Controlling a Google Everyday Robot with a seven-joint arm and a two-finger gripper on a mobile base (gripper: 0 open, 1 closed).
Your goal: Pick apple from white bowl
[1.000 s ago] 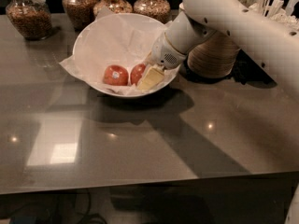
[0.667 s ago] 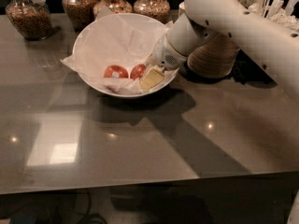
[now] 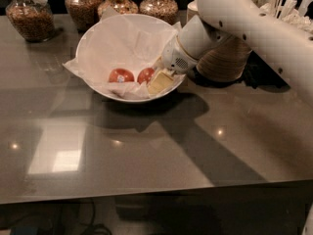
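Note:
The white bowl (image 3: 105,43) with a crinkled paper liner stands at the back middle of the grey table. Two apples lie in its near side. The red-orange apple (image 3: 145,75) is the right one, partly hidden by my gripper. A rounder red apple (image 3: 121,75) with a pale sticker lies to its left. My gripper (image 3: 160,82), with a yellowish tip, reaches down into the bowl from the right and sits against the right side of the red-orange apple. My white arm (image 3: 254,28) crosses in from the upper right.
Several glass jars (image 3: 32,17) of brown food stand along the back edge. A stack of beige disposable bowls (image 3: 226,58) stands right of the white bowl, behind my arm. Cutlery and napkins (image 3: 279,4) are at the back right. The table's front edge (image 3: 146,192) runs across the bottom.

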